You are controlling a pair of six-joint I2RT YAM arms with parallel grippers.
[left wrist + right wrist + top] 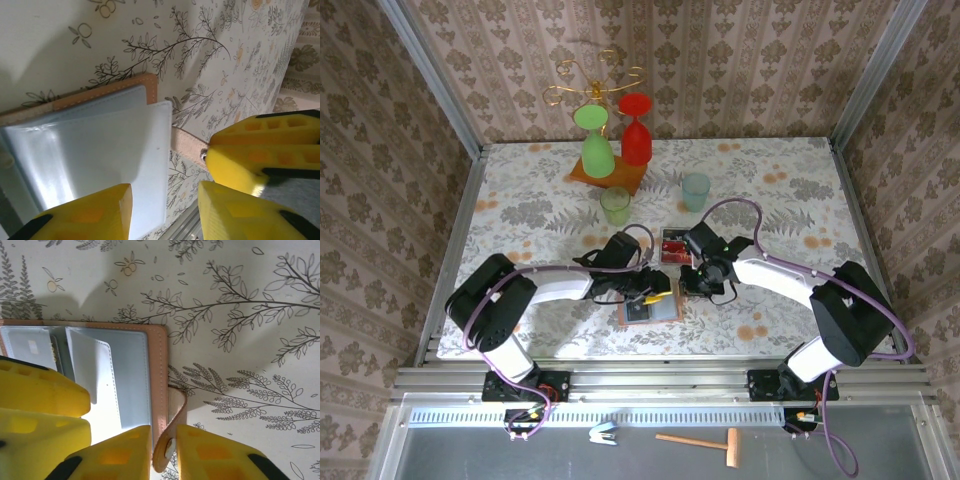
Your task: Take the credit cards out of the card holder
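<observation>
Low in the frame, the right gripper (165, 440) nips the strap (175, 405) of the open card holder (132, 375), seemingly steadying it while the left gripper (165, 192) stands half-open over a clear sleeve (100, 145); the red credit cards (673, 245) lie just above it.

light: bright, even, from overhead | shadows: soft grey patches on table (55, 295) beyond right gripper (163, 434) | glare: white sheen on card holder (95, 145) sleeves, just ahead of left gripper (165, 189) | focus: yellow fingers (90, 215) soft, close to lens; table print sharp | top view: crisp throughout, no blur
</observation>
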